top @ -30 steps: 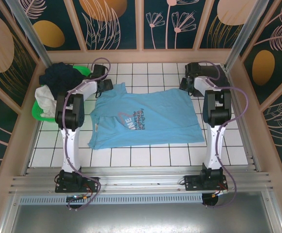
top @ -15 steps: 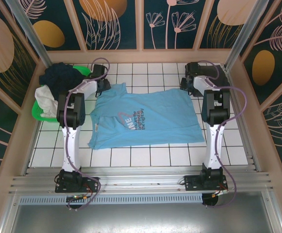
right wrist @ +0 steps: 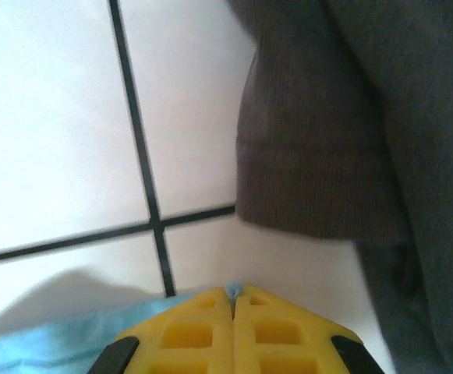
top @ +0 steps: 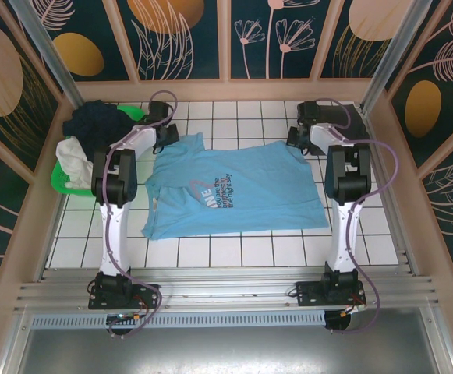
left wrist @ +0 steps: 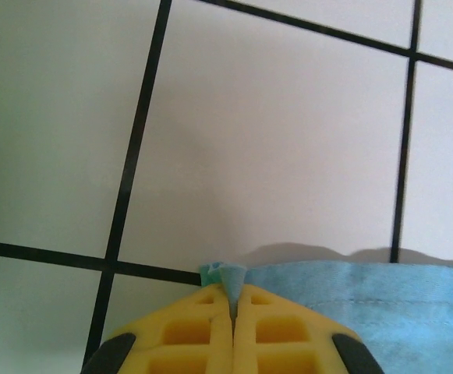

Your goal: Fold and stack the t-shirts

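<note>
While my left claw (left wrist: 231, 300) and right claw (right wrist: 234, 300) each pinch a far corner of the blue t-shirt (top: 242, 191), its body lies flat on the tabletop (top: 210, 111), nearer me.

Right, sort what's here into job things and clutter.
Job:
- light blue t-shirt, spread on the table
- dark grey t-shirt
- left claw and right claw, each shut on a corner of the blue one

Lying about:
- green basket
- dark cloth and white cloth in it

Lt blue tee (top: 234, 187) w/ white-pink print; dk grey tee (right wrist: 327, 132); green basket (top: 58, 181); white tiles (top: 242, 249), black grout.
</note>
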`<state>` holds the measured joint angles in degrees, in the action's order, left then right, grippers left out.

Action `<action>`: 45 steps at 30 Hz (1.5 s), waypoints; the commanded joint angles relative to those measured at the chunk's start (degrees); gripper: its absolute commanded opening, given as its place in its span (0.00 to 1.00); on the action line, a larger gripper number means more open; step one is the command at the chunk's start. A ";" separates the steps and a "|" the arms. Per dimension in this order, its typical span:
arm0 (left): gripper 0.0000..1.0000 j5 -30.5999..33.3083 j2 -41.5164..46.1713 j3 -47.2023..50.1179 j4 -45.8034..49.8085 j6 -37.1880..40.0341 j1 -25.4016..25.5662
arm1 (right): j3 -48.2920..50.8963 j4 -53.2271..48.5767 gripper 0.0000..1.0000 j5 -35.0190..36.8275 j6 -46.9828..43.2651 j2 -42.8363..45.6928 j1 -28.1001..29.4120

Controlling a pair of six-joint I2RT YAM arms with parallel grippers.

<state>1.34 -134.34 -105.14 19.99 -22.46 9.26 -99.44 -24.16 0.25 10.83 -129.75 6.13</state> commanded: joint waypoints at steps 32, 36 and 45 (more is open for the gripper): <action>0.00 -14.20 65.99 70.12 -13.75 2.23 -0.32 | 52.14 19.39 0.00 -19.85 10.56 39.72 -16.57; 0.00 -14.09 67.75 72.53 -13.92 1.46 -0.26 | 56.43 16.73 0.02 -14.97 13.13 43.08 -16.70; 0.00 -17.60 68.42 69.51 -13.21 1.48 -0.04 | 57.64 14.80 0.07 -12.04 16.62 51.18 -16.67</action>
<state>-14.61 -67.09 -32.88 6.68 -20.88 9.32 -42.28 -8.08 -15.88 24.93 -83.35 -10.59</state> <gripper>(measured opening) 0.046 0.056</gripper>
